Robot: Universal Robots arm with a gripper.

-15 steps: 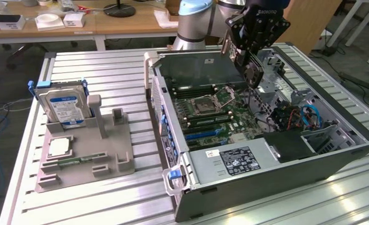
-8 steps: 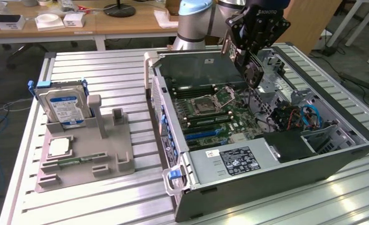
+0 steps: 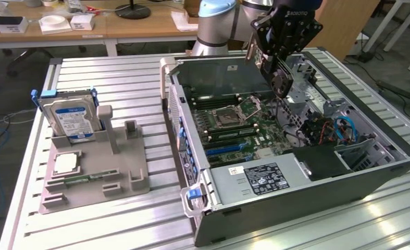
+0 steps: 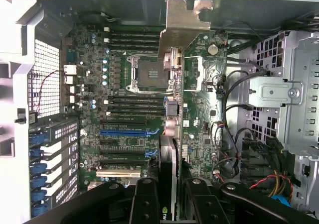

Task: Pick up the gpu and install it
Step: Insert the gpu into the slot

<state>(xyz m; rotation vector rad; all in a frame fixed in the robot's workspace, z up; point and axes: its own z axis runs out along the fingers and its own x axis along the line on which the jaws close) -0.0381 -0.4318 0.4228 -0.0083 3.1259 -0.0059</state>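
Clamped with both fingers (image 4: 146, 199) on the gpu (image 4: 168, 154), gripped by its top edge near the middle. Metal bracket (image 4: 182, 25) at one end, out to the side of the fingers. Held above the open case (image 3: 295, 208), apart from the board, not in any slot.

Risks, as judged from here:
- Could strike the CPU socket (image 4: 149, 74) with the bracket. Sits right in line with it, so any straight drop lands there.
- Could miss the blue slot (image 4: 124, 132). Held crosswise to the slots rather than lying along the slot row, so contacts could bend if pushed in skewed.
- Could pivot or slip in the grip: thin card, pinched near the middle of its top edge only.
- Could snag the cables (image 4: 234, 109) on the exterior view's right of the board if swung that way.

Wrist view: gives the card's line against socket, slots and memory rows, good for lateral alignment. No read on height.

Exterior view: gives clearance over the board and the card's tilt (image 3: 281, 80). Also the hard drive (image 3: 69, 117) standing in the grey holder (image 3: 114, 172) on the counter (image 3: 107, 78), well apart on the exterior view's left.
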